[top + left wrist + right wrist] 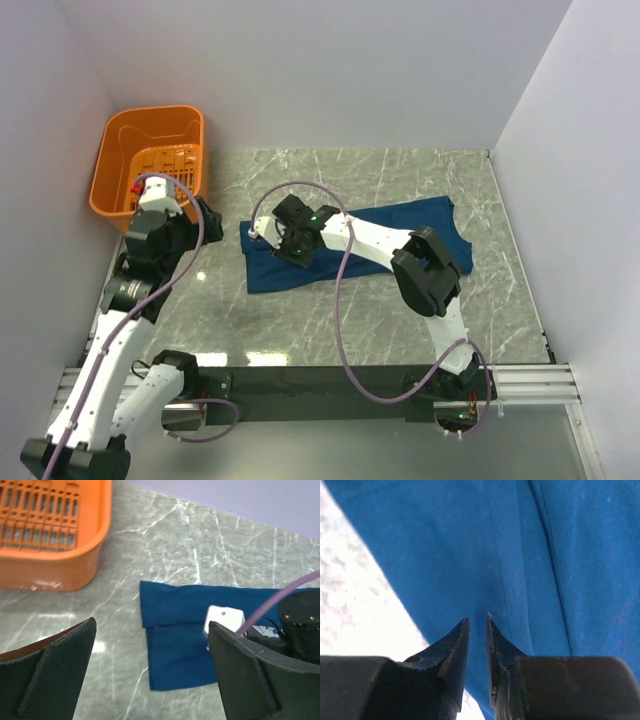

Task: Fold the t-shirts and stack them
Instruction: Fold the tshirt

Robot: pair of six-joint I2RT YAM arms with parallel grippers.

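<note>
The t-shirt (275, 272) lies folded lengthwise across the counter's (300, 330) middle. Right jaws, nearly closed, meet its left end (likely pinching for another fold); left jaws gape empty toward the far-left corner.

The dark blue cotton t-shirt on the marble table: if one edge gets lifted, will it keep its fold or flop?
Likely floppy: the dark blue cotton t-shirt lies flat in soft layers, so a lifted edge would probably drape and unfold. It looks thin, so probably light. Pushed, it would likely bunch.
</note>
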